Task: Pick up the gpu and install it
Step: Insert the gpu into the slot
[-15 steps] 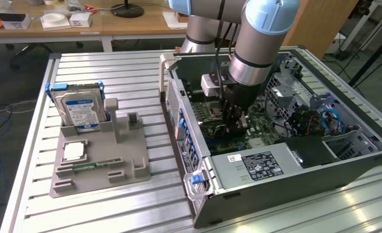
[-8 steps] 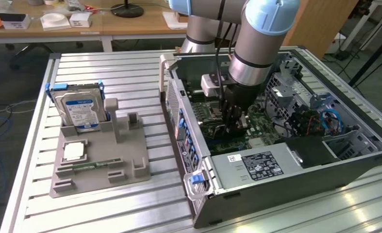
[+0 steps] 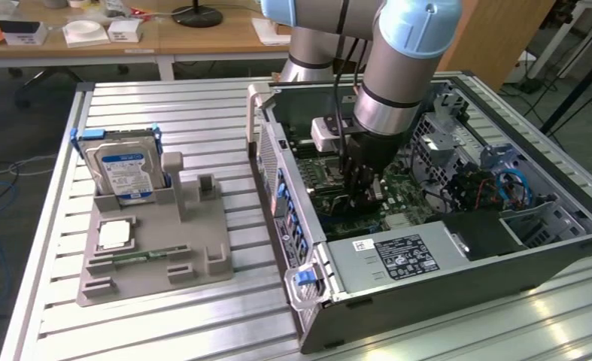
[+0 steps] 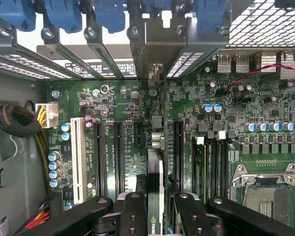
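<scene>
I have the gripper (image 4: 156,211) clamped on the gpu (image 4: 155,191): in the wrist view the black fingers (image 4: 133,216) press in from both sides on the thin card, which I see edge-on running up toward the rear slot brackets (image 4: 152,44). The card stands upright over the green motherboard (image 4: 123,123), in line with a dark expansion slot (image 4: 177,147) among the parallel slots near the frame's middle. In the exterior view, the gripper (image 3: 361,192) sits at centre frame, reaching down inside the open computer case (image 3: 536,256), which fills the right half of the frame. At the lower middle is the silver power supply (image 3: 396,259). On the exterior view's left, a grey parts holder (image 3: 155,256) rests on the slatted table (image 3: 125,331), with the hard drive (image 3: 125,169) standing upright in it.
</scene>
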